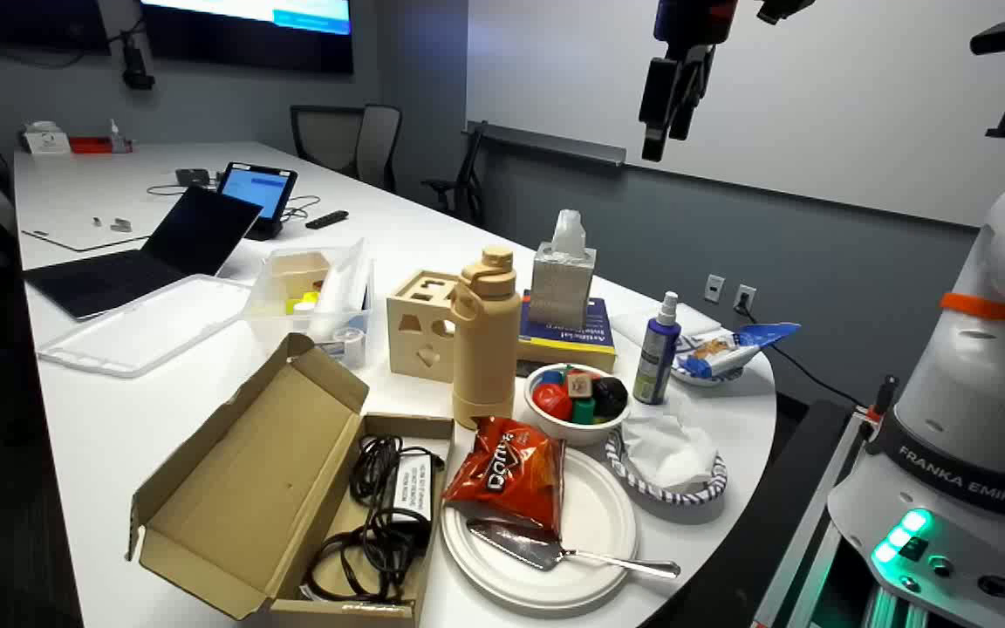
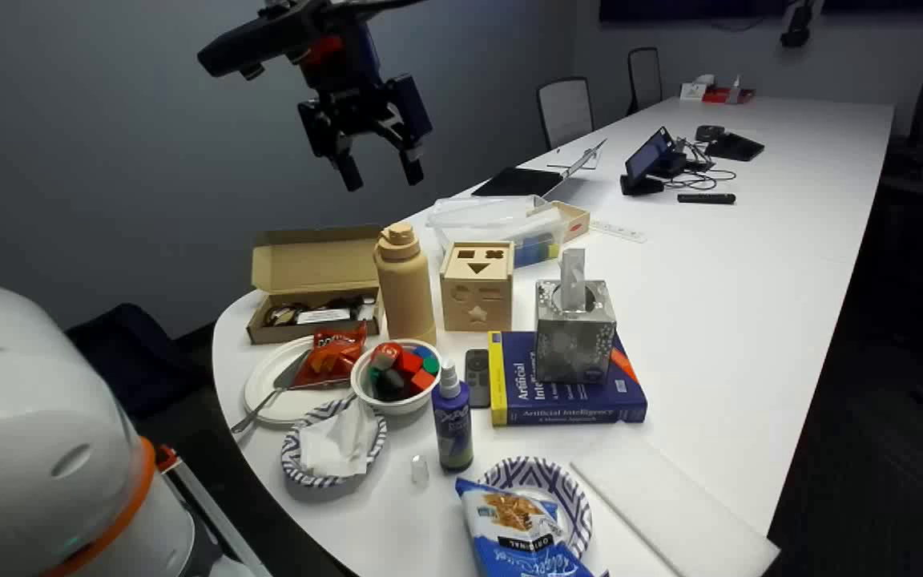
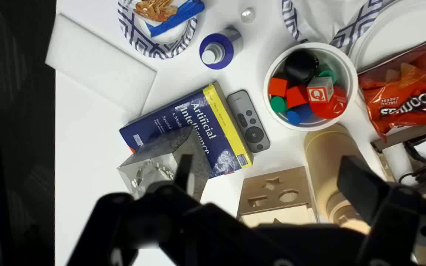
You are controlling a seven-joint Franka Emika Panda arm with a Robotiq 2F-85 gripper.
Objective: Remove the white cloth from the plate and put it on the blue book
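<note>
The white cloth (image 1: 670,449) lies crumpled in a small plate with a striped rim (image 1: 705,495). In an exterior view the cloth (image 2: 339,439) and patterned plate (image 2: 293,458) are near the table's rounded edge. In the wrist view the cloth (image 3: 314,18) is cut off at the top. The thick blue book (image 2: 519,373) lies flat with a silver tissue box (image 2: 574,344) standing on it; the book (image 3: 213,122) also shows in the wrist view. My gripper (image 2: 382,176) is open and empty, high above the table, well away from the cloth; its fingers (image 3: 268,162) are spread.
A tan bottle (image 2: 405,288), wooden shape box (image 2: 476,288) and bowl of blocks (image 2: 397,377) stand between cardboard box (image 2: 317,264) and book. A purple spray bottle (image 2: 453,425) stands beside the cloth's plate. A Doritos bag (image 1: 511,475) and cake server (image 1: 520,542) lie on a white plate (image 1: 611,523).
</note>
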